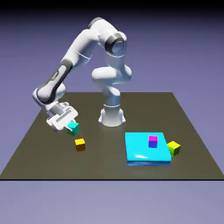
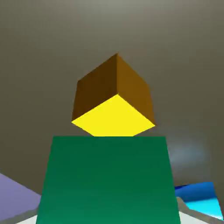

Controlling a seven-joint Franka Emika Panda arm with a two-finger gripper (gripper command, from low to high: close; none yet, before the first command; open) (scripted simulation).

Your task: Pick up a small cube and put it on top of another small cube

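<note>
Nothing is legible; the small pale lettering (image 1: 54, 75) on the forearm's dark band (image 1: 61, 75), toward ten o'clock in the exterior view, is too tiny.

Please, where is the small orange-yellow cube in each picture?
Exterior view: left of centre, below the small teal cube; the small orange-yellow cube.
Hand view: centre, just above the teal cube, which hides its lowest corner.
Shared landmark: large flat cyan block.

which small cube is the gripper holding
The teal cube, between the fingertips; the orange-yellow, magenta and lime cubes sit clear of the gripper.
</note>
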